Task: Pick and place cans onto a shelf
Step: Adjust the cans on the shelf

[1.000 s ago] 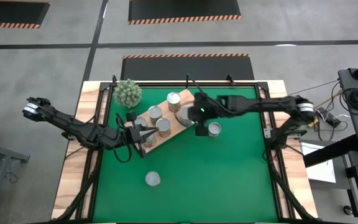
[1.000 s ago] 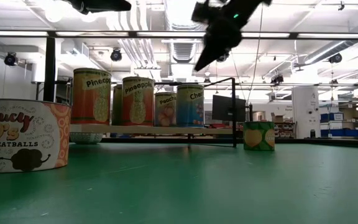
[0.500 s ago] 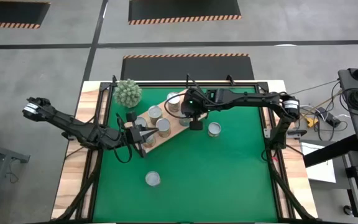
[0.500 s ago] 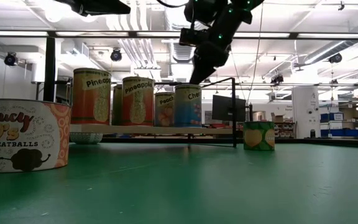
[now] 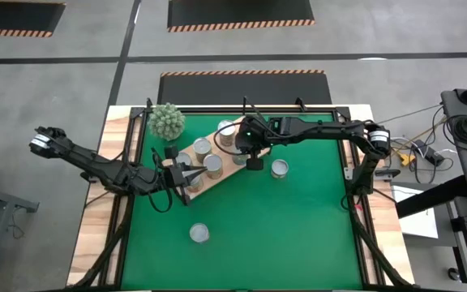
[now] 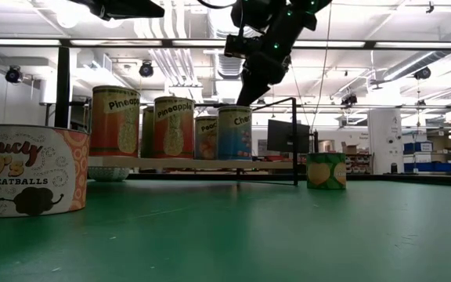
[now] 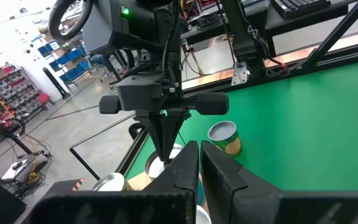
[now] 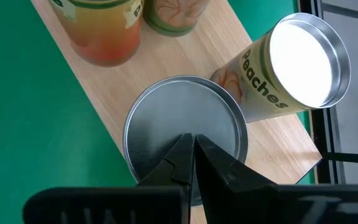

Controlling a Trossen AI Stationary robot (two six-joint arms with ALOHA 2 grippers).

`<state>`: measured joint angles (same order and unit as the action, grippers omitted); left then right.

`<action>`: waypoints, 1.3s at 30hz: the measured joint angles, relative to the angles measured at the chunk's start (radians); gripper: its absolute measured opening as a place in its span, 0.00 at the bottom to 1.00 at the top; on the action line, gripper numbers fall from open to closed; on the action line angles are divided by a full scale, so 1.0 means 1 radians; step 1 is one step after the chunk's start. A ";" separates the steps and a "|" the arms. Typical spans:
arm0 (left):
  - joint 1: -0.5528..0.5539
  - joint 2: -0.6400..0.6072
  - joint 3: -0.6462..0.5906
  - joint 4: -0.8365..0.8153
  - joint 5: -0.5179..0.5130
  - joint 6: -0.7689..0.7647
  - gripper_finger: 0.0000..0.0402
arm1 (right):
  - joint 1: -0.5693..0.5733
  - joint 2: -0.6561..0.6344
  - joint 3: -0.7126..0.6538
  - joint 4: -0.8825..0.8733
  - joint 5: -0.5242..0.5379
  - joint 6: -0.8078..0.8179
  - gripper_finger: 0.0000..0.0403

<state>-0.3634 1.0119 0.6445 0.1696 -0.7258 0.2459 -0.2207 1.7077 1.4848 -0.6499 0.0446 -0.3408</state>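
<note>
The wooden shelf [image 5: 227, 166] lies slantwise on the green mat and carries several cans. My right gripper [image 5: 248, 154] is shut and points down over the silver top [image 8: 179, 115] of the blue-labelled can [image 6: 235, 133] at the shelf's right end. A peaches can [image 8: 303, 59] stands beside it on the board. My left gripper [image 5: 193, 173] is shut and hangs high over the shelf's near left end, touching nothing. Two cans stand on the mat: a green one [image 5: 280, 168] to the right of the shelf and one [image 5: 199, 234] near the front. My right gripper's shut fingertips [image 8: 182, 149] come from above, slanting, at the silver top of the blue-labelled can. The can stands upright on the shelf. I cannot tell whether the tips touch the top or hang just over it.
A spiky green plant [image 5: 167, 120] stands at the far left, off the shelf's end. The shelf's black wire frame [image 6: 294, 141] rises at its right end, close to my right gripper. Open green mat [image 5: 298, 227] lies toward the near right.
My right gripper has gone a little toward the table's left edge, above the blue-labelled can's end of the shelf. It has come down close to that can's top. It has kept almost still for the last half second.
</note>
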 joint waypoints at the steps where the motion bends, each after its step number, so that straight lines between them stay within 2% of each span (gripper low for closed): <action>1: 0.000 0.000 0.000 0.000 0.000 0.000 0.00 | 0.000 0.000 0.004 -0.003 0.000 0.000 0.02; 12: 0.000 0.000 0.000 0.003 0.000 0.000 0.00 | -0.005 -0.016 0.062 0.012 0.001 -0.044 0.02; 19: 0.000 0.000 -0.001 0.008 0.000 0.004 0.00 | -0.051 -0.001 0.066 0.211 0.000 -0.113 0.02; 25: 0.000 0.000 -0.001 0.011 0.000 0.004 0.00 | -0.103 0.067 0.067 0.319 -0.019 -0.150 0.02; 32: 0.000 0.000 -0.001 0.010 0.000 0.004 0.00 | -0.139 0.140 0.102 0.277 -0.052 -0.143 0.02; 39: 0.000 0.000 -0.001 0.009 0.000 0.004 0.00 | -0.135 0.154 0.141 0.169 -0.080 -0.141 0.02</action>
<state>-0.3633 1.0122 0.6437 0.1783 -0.7254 0.2501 -0.3561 1.8614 1.6260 -0.4809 -0.0349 -0.4817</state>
